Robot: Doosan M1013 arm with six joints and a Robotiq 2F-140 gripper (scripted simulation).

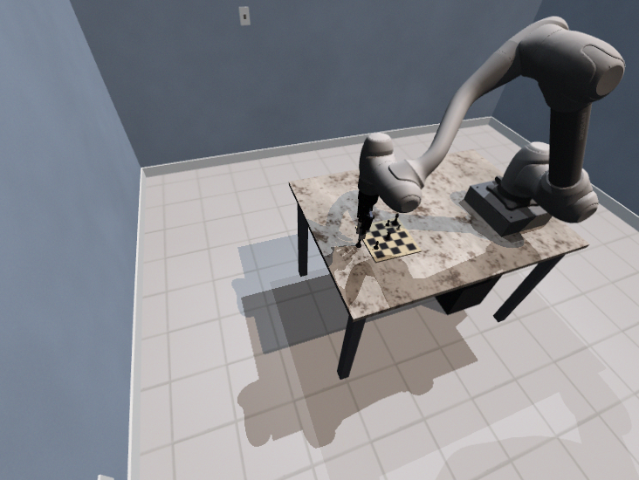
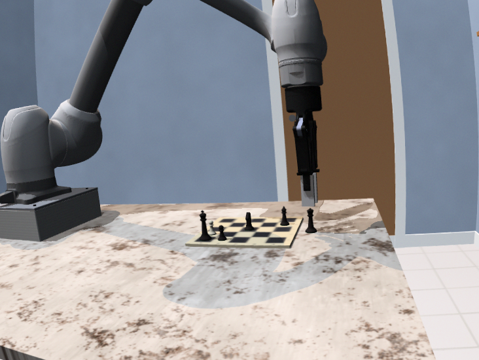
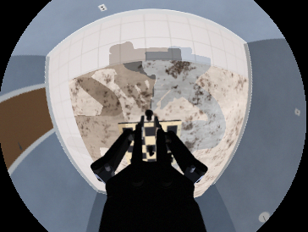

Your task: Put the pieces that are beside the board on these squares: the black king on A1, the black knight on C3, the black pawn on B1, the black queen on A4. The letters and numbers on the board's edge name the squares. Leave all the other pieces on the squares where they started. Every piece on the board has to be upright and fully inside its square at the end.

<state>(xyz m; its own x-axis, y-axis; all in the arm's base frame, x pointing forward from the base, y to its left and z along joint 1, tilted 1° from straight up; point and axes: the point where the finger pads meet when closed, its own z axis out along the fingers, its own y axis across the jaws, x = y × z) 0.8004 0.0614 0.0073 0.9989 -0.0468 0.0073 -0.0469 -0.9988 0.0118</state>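
Observation:
The small chessboard (image 2: 247, 231) lies on the marble table and also shows in the top view (image 1: 390, 241). One black piece, seemingly the queen (image 2: 309, 220), stands upright on the table just off the board's right edge. My gripper (image 2: 309, 197) hangs upright close above it, a little behind it, with the fingers a narrow gap apart and nothing between them. In the wrist view the piece's top (image 3: 149, 114) shows between the fingertips. On the board stand a tall black king (image 2: 203, 226), a black pawn (image 2: 221, 233), a white pawn (image 2: 211, 228) and two more black pieces (image 2: 248, 221) (image 2: 284, 216).
The arm's base block (image 2: 46, 213) stands at the table's far left. The table's far edge (image 2: 390, 247) runs behind the off-board piece.

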